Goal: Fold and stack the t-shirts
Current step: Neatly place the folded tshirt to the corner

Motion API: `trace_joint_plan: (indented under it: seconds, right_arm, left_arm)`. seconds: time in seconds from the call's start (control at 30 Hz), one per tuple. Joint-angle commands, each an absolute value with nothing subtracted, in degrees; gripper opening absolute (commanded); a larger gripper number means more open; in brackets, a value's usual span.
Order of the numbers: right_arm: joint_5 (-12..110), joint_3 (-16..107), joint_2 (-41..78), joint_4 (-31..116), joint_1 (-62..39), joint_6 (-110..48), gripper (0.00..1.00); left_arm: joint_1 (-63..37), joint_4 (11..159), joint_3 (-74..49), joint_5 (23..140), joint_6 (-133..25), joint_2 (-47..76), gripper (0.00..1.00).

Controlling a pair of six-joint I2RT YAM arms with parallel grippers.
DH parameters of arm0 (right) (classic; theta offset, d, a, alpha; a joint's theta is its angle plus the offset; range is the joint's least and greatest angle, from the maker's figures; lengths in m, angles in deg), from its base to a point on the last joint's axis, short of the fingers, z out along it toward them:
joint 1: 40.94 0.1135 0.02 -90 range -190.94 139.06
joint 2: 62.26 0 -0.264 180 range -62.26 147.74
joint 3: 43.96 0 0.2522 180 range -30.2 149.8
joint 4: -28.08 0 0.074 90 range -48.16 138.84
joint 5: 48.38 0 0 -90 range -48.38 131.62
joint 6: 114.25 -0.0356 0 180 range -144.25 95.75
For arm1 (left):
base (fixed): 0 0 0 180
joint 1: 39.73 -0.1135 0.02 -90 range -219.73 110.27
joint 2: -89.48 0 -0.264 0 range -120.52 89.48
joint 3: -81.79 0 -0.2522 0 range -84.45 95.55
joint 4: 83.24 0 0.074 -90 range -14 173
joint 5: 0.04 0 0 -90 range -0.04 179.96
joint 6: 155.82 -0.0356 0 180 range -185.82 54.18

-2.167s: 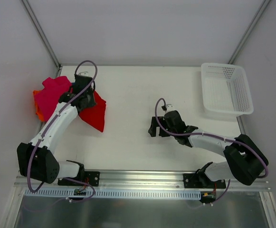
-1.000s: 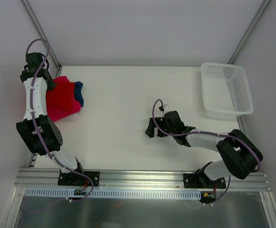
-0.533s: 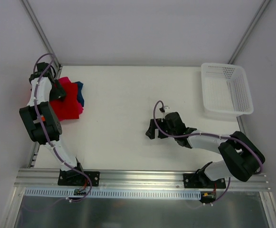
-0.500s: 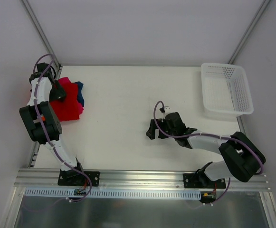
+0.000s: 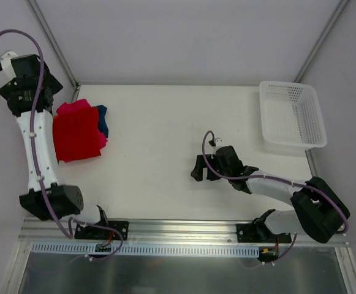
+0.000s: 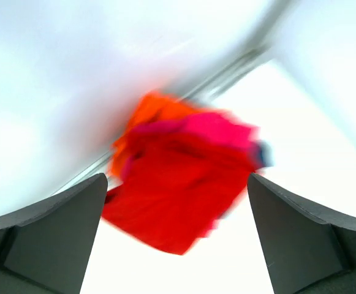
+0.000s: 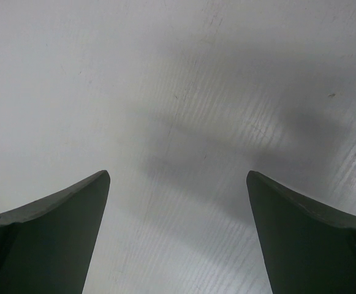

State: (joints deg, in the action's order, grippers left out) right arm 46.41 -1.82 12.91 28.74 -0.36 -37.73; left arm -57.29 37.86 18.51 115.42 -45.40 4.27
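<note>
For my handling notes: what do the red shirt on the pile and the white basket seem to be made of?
The red shirt looks like soft, matte cloth, perhaps cotton: it lies limp with uneven edges. The basket looks like stiff white plastic: a regular moulded mesh and a smooth rim.

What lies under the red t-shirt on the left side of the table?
From under the red t-shirt, edges of a magenta-pink t-shirt, a dark blue t-shirt and an orange t-shirt stick out. Their order and folds are covered.
</note>
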Motion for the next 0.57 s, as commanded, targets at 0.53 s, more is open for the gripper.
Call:
trace_joint_plan:
  seconds: [0.53]
  right_arm:
    - [24.06,15.4,-17.25,59.84,5.03,-34.01,1.0]
  left_arm:
    - [-18.64,45.03,-22.56,106.05,-38.66,44.75,0.99]
